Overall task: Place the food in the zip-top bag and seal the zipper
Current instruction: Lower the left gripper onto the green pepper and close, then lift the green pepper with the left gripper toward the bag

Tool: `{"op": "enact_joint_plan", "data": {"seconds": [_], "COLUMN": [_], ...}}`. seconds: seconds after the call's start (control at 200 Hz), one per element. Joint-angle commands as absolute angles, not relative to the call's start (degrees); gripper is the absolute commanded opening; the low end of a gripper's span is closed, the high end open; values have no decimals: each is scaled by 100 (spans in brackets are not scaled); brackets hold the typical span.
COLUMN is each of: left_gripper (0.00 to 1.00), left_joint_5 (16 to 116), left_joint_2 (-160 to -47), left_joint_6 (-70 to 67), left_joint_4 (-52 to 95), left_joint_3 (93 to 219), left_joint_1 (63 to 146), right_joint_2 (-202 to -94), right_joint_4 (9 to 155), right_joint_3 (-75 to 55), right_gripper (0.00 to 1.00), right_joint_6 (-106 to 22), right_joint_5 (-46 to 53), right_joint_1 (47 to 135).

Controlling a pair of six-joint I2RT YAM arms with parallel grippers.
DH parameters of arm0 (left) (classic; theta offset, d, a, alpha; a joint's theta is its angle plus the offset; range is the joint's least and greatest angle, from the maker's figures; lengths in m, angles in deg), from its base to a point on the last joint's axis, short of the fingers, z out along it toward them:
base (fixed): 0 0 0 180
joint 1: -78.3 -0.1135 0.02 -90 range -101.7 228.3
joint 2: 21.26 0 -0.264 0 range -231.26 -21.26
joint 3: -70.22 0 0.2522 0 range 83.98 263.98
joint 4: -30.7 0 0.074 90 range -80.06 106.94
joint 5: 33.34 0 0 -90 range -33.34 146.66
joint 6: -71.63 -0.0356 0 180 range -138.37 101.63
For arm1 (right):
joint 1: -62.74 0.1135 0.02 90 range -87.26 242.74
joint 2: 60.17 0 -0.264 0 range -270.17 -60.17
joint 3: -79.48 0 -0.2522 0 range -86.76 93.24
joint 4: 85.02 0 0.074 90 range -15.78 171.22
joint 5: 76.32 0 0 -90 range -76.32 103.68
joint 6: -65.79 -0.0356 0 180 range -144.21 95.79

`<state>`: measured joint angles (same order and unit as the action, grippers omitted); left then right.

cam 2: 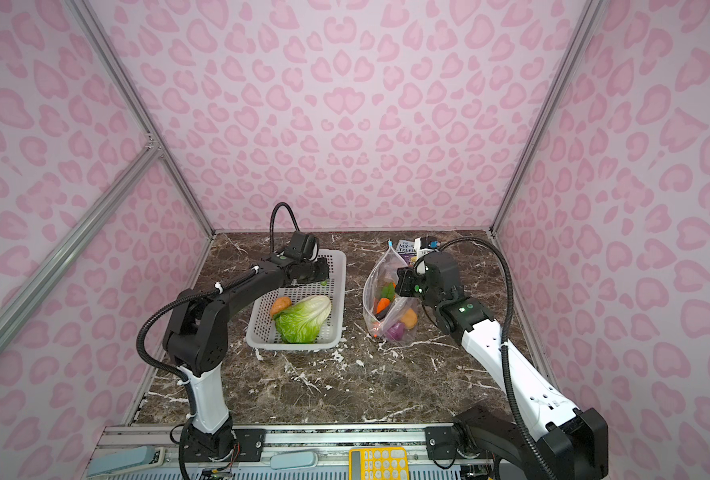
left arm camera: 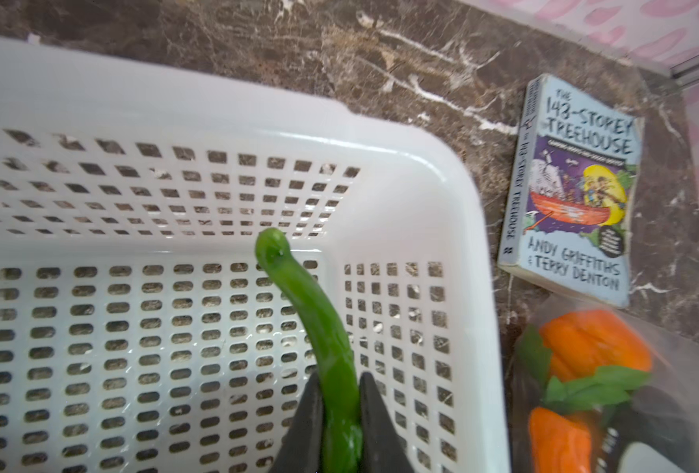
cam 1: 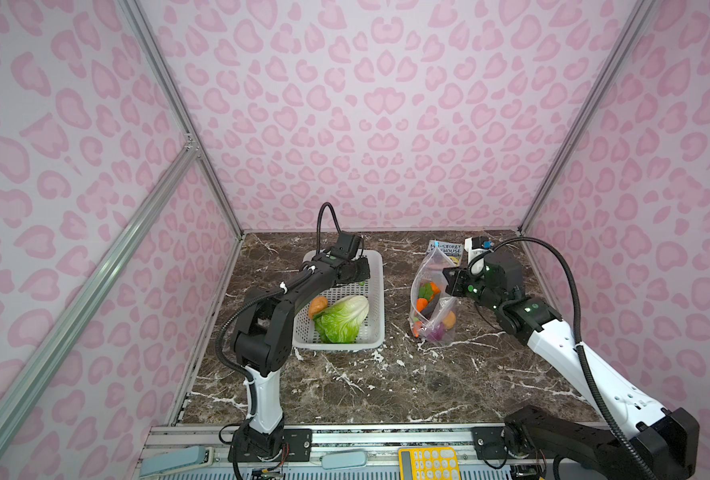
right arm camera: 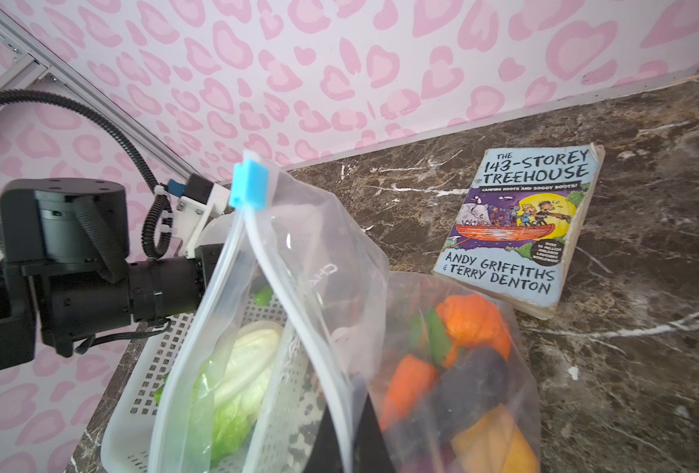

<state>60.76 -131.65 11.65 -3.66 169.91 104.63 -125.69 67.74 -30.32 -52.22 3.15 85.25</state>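
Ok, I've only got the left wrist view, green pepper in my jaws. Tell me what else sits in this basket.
Observer: A green-and-white cabbage and a tan-orange potato lie at the near end of the white basket.
Operator: Report the bag mouth.
Observer: The right gripper is shut on one lip of the zip-top bag, holding it open.
Operator: Give me the slider.
Observer: The blue slider sits at the far end of the zipper, mouth unsealed.

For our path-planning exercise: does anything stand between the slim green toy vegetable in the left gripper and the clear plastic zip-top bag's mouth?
Only the white perforated basket: the slim green toy vegetable in the left gripper is within it, so its wall facing the clear plastic zip-top bag intervenes. Nothing else shows.
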Motion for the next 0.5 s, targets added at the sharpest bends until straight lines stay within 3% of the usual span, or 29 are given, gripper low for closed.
{"op": "enact_joint_plan", "data": {"seconds": [0.0, 0.495], "left_gripper": [10, 12], "left_joint_5": [6155, 7405], "left_joint_2": [-12882, -11017], "left_joint_6": [1240, 1109], "left_joint_4": [-83, 1045], "left_joint_3": [16954, 16176], "left_joint_1": [10467, 10721], "right_joint_2": [-12573, -12756], "right_joint_4": [6787, 6821], "right_joint_3": [-3000, -2880], "right_gripper": [0, 0], "right_joint_6": [-5226, -5261], "right_joint_5": [331, 243], "right_joint_1": [8541, 8620]}}
